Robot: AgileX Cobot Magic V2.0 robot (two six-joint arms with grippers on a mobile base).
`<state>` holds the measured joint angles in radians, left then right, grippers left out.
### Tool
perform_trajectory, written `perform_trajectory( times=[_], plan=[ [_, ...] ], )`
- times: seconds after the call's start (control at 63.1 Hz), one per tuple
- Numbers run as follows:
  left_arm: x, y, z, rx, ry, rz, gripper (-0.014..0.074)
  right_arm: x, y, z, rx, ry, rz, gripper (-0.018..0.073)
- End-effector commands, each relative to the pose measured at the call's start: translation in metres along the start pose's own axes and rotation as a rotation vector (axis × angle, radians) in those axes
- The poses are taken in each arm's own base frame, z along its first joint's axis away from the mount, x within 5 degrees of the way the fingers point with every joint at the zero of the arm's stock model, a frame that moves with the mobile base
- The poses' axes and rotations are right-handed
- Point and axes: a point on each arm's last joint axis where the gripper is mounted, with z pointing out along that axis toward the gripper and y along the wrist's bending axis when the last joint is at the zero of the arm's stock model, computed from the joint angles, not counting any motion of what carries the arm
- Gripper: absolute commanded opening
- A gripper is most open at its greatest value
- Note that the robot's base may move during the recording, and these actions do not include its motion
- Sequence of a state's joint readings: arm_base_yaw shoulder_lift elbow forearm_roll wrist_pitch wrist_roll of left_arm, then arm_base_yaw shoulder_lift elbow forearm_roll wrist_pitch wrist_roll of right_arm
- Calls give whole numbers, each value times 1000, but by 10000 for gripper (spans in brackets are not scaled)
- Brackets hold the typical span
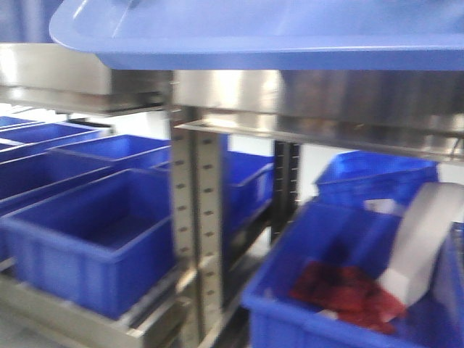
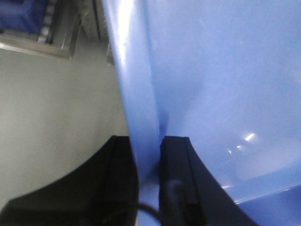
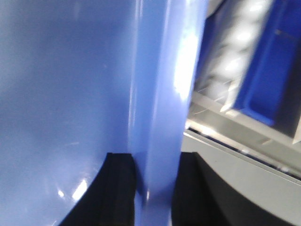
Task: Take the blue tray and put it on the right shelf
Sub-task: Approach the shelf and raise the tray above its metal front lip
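Blue tray (image 1: 261, 36), blurred and cropped, its rim pinched by left fingers (image 2: 176, 174) and by right fingers (image 3: 120, 188).

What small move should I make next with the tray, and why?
Probably ease both arms forward, keeping the blue tray level, so it passes over the front rail of the right shelf. The left claw and right claw are each shut on the tray's rim. The front view shows the tray above the rail, apparently not yet set down.
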<state>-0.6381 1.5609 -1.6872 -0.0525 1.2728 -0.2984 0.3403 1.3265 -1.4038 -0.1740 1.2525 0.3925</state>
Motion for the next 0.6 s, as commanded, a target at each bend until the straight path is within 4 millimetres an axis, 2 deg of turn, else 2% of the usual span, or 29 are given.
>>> perform_trajectory(
  times=[0.0, 0.586],
  plan=[
    [10, -12, -21, 93, 32, 38, -48, -3, 4, -18, -79, -77, -8, 22],
    [10, -12, -21, 93, 32, 38, -48, -3, 4, -18, -79, -77, -8, 22]
  ],
)
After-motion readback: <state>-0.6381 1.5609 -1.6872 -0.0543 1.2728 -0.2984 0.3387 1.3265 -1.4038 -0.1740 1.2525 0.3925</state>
